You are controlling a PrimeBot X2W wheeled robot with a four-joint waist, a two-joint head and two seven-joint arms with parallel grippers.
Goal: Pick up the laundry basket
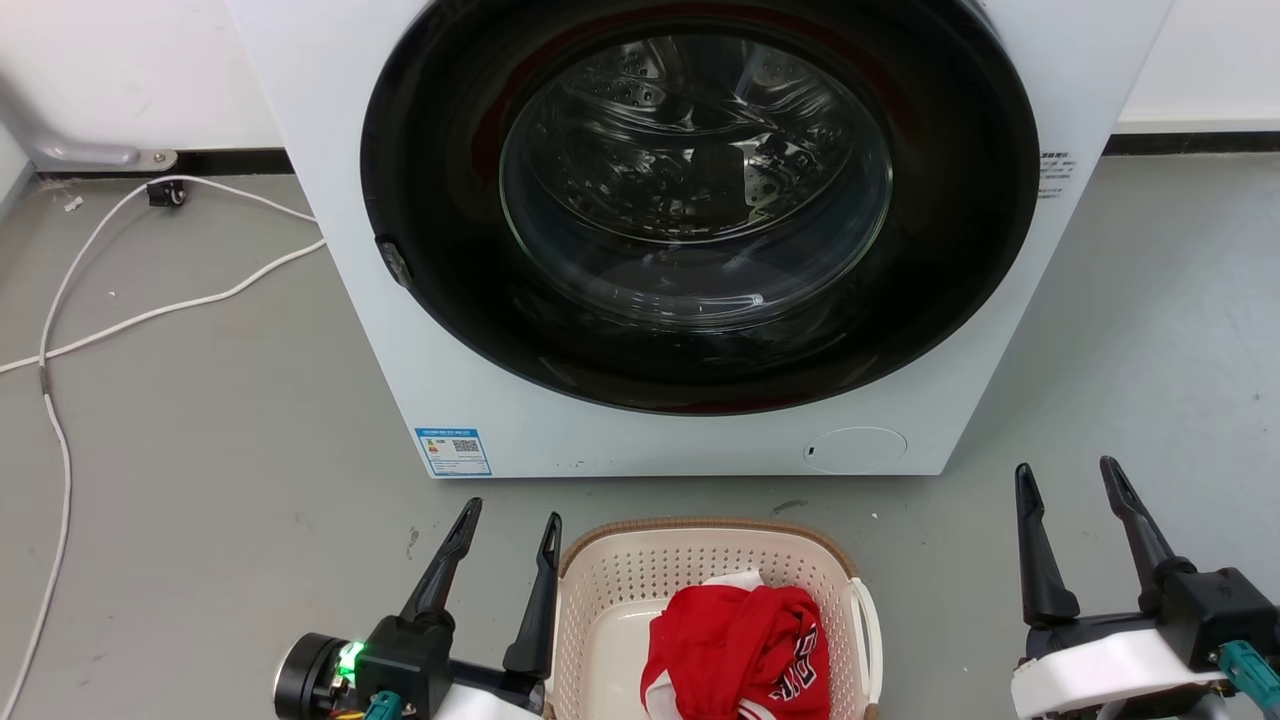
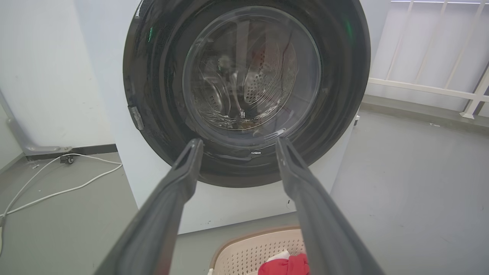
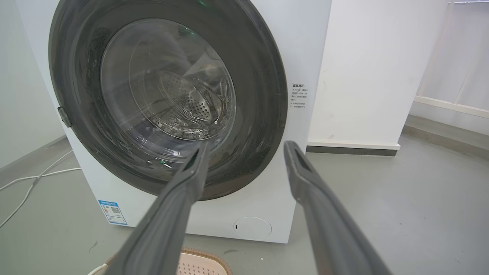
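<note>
Far left: a white cable (image 1: 60,330) lay in loose curves over the grey floor (image 1: 200,480). It ran back toward the wall, where a small black caster (image 1: 166,193) sat by the skirting.

Near left: the left gripper (image 1: 511,512) was well above the floor, both dark fingers pointing toward the machine. The fingers were spread apart with nothing between them. A green light (image 1: 350,657) glowed on the wrist housing. The right-hand finger appeared just beside the left rim of the laundry basket (image 1: 610,585) in the head view, but was above it and not touching.

Near centre: the laundry basket sat on the floor directly in front of the washing machine (image 1: 330,250), with a strip of bare floor between them. It had cream perforated walls, a brown woven-look rim and a white loop handle (image 1: 868,620) on its right side. Its near edge was cut off by the frame. A crumpled red garment (image 1: 740,640) with white trim lay inside, toward the right half.

Far centre: the washing machine had a white front and a round dark door (image 1: 420,300), closed, with the metal drum visible through the glass. A blue label (image 1: 452,451) sat at the lower left of the front and a round cover (image 1: 855,449) at the lower right.

Near right: the right gripper (image 1: 1065,467) was over bare floor, well apart from the basket's right handle. Its fingers were parted wide and held nothing, tips toward the machine.

Far right, left wrist view: a white railing (image 2: 420,86) ran along the wall.
</note>
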